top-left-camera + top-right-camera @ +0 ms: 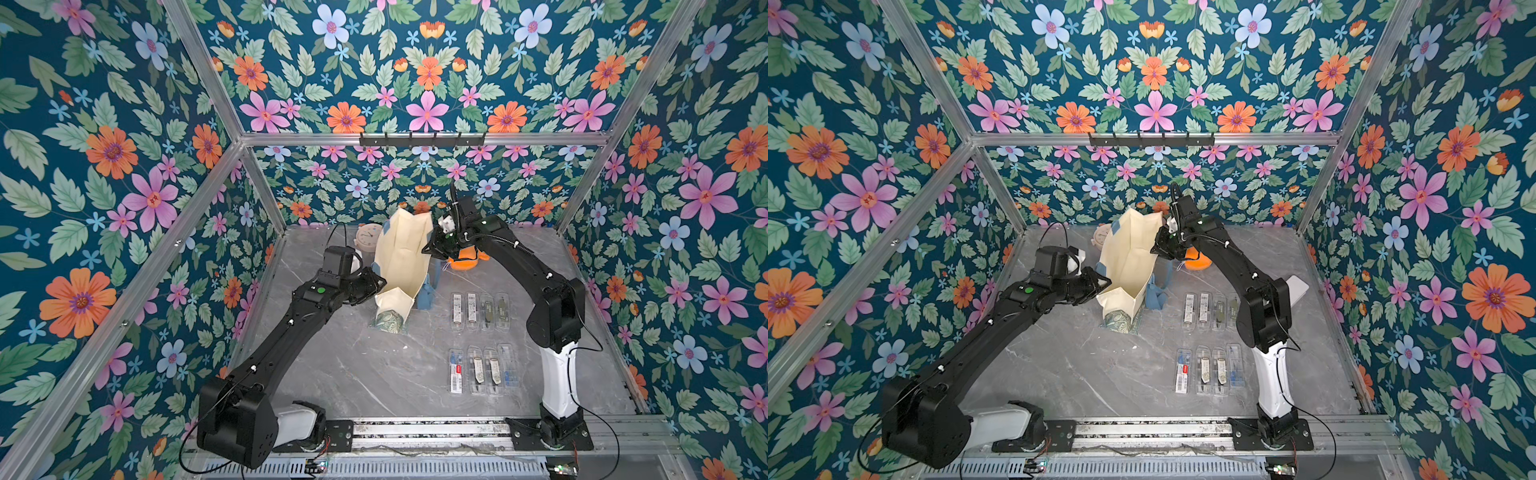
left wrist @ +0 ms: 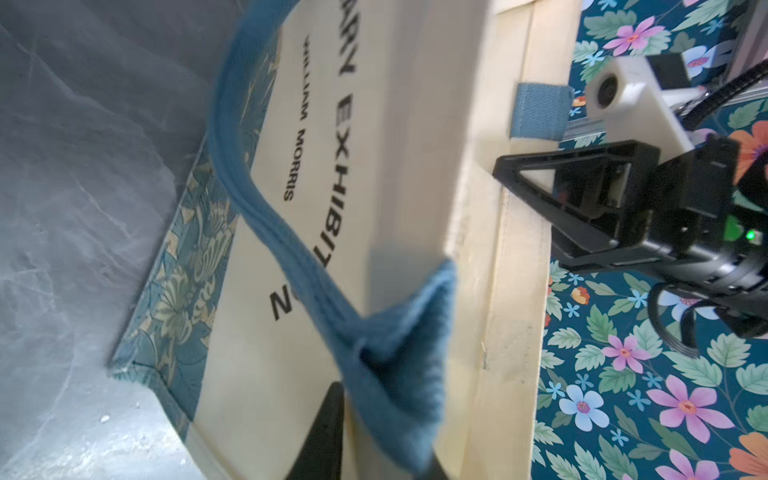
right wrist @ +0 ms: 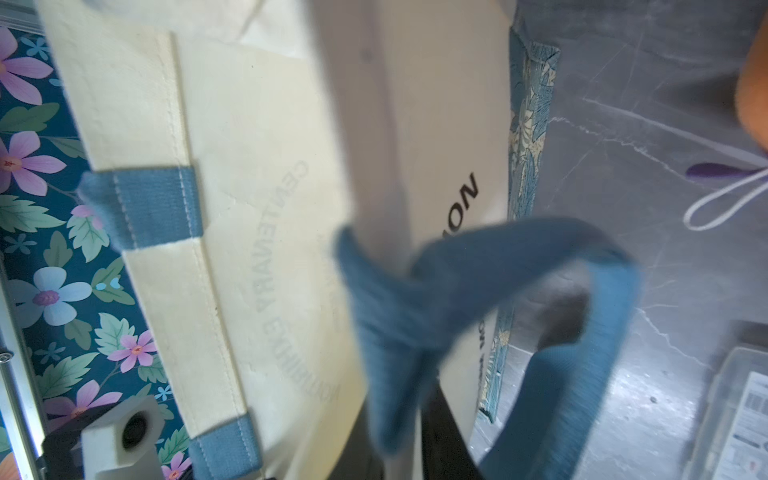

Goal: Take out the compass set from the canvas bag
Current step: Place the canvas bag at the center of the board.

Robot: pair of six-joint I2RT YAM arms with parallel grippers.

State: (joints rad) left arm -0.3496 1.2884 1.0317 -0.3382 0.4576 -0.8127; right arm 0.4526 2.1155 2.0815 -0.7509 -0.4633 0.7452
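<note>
The canvas bag (image 1: 401,257) stands upright near the middle of the table's (image 1: 353,365) back edge, its mouth facing up and stretched front to back. Our left end effector (image 1: 376,286) sits at the bag's left rim and our right end effector (image 1: 429,248) at its right rim. Both still have the canvas between their fingers, though we cannot tell whether either is starting to open. Two rows of clear cases (image 1: 480,311), seemingly compass sets, lie toward the right edge. Any set left inside would lie straight down below both end effectors, hidden by the walls, and neither arm looks nearer.
</note>
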